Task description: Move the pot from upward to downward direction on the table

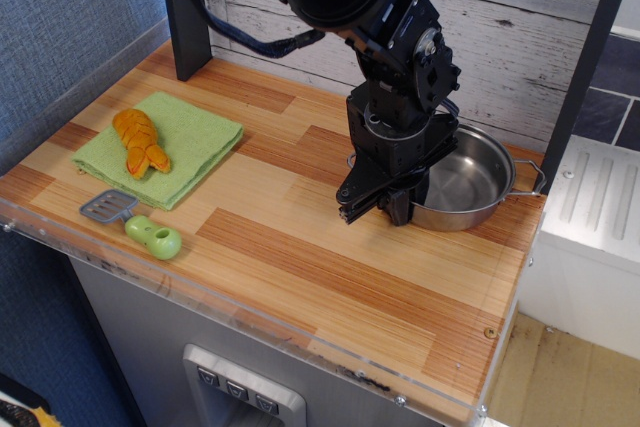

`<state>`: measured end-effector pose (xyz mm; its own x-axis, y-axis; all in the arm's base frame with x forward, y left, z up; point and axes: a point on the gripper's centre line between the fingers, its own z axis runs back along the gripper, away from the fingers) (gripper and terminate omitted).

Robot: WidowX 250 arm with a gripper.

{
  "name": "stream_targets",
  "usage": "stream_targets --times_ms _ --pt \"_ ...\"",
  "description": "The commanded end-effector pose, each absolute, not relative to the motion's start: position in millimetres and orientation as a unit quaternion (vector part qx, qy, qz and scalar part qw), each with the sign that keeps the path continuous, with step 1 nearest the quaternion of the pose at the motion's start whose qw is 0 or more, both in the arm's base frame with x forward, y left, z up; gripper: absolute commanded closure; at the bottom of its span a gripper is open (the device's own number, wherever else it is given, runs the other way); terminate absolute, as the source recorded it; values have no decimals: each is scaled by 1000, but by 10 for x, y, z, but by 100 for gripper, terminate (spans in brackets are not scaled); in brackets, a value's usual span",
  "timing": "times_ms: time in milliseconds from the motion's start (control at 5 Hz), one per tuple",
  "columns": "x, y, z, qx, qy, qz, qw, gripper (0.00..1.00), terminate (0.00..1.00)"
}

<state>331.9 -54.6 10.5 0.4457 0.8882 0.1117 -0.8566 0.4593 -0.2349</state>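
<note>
The shiny steel pot (472, 183) stands at the back right of the wood-grain table (300, 277), one wire loop handle sticking out to its right. My black gripper (383, 209) comes down over the pot's left rim with its fingers drawn together on that rim. The arm hides the rim section it holds and most of the pot's left handle. The pot rests flat on the table.
A green cloth (185, 147) with an orange toy (138, 140) lies at the left. In front of it is a green-handled spatula (135, 225). A dark post (185, 7) stands at the back left, a white plank wall behind, and a thin dark pole (585, 57) at the right edge.
</note>
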Motion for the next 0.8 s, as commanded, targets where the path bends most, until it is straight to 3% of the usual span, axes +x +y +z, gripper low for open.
stream_targets --times_ms 0,400,600 --pt "3322 -488 456 -89 -138 481 861 100 0" --pt "3126 -370 890 -87 -147 450 876 100 0" --pt "2910 -237 968 -98 -154 444 877 100 0"
